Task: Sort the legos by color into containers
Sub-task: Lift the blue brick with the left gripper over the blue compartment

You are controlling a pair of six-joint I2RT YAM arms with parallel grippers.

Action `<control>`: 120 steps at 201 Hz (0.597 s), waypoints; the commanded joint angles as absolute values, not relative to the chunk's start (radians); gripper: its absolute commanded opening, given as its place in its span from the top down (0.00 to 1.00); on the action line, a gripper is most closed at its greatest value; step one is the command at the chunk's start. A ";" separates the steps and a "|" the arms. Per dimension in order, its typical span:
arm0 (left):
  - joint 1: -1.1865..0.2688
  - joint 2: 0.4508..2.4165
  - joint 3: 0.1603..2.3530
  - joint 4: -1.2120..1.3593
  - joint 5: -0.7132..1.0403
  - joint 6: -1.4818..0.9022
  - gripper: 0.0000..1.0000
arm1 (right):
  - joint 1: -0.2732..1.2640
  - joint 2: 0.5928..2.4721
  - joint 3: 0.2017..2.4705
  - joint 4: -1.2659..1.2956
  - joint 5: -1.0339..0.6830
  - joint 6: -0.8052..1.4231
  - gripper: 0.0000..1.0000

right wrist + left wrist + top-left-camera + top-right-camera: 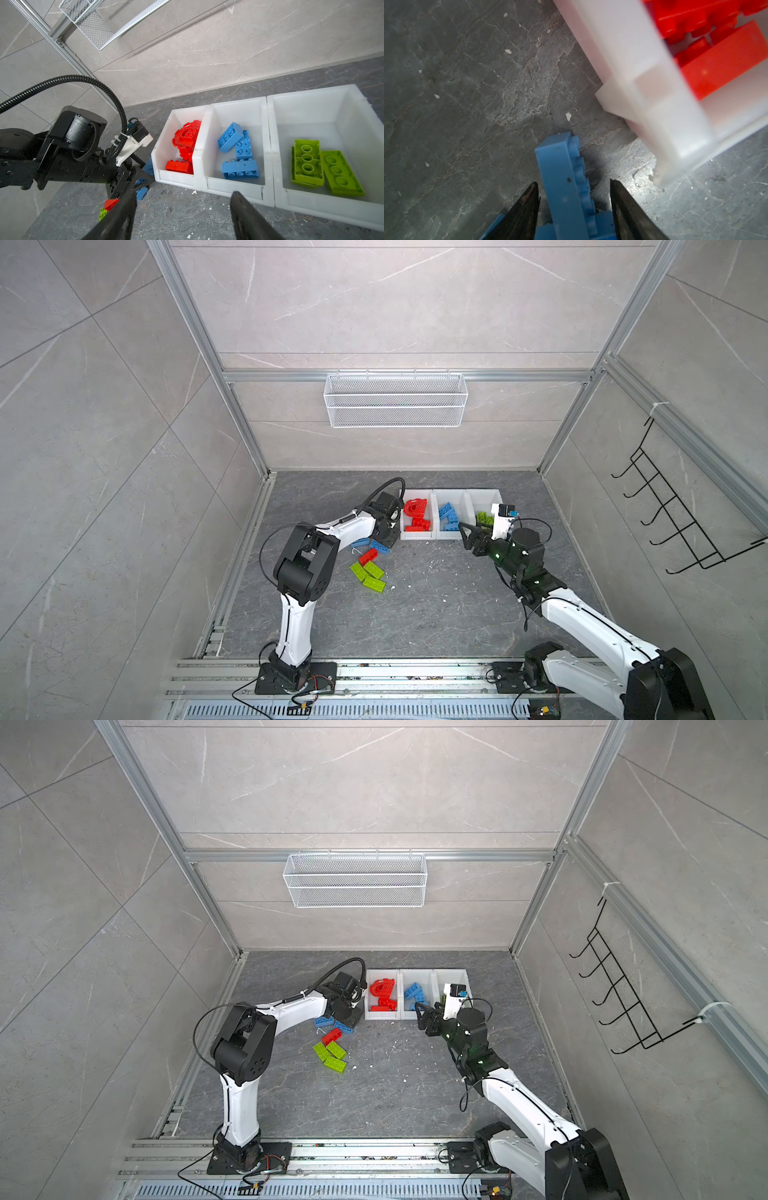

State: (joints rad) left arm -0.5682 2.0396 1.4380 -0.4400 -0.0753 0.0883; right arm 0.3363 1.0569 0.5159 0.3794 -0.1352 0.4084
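The left hand (573, 182) is standing open around a blue brick (556, 166) on the counter (467, 93), just left of the bins (623, 62). The right hand (181, 195) is hovering open and empty. The next move is needing a firm pinch, then the middle bin (236, 101).

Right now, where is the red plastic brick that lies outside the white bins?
In both top views the small red plastic brick lies on the grey table, left of the white bins, between loose blue bricks and lime green bricks.
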 commanded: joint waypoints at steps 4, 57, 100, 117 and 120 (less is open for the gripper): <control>-0.561 2.058 1.461 -0.432 -0.078 0.087 0.50 | 0.339 1.061 0.515 0.395 -0.128 0.412 0.27; -0.551 2.014 1.401 -0.373 -0.079 0.061 0.71 | 0.339 1.057 0.510 0.398 -0.115 0.403 0.27; -0.548 1.970 1.383 -0.367 -0.095 0.062 0.77 | 0.339 1.060 0.513 0.398 -0.130 0.403 0.27; -0.543 1.945 1.382 -0.371 -0.108 0.057 0.78 | 0.339 1.044 0.508 0.394 -0.118 0.402 0.26; -0.542 1.940 1.383 -0.370 -0.106 0.058 0.77 | 0.339 1.042 0.509 0.394 -0.118 0.402 0.26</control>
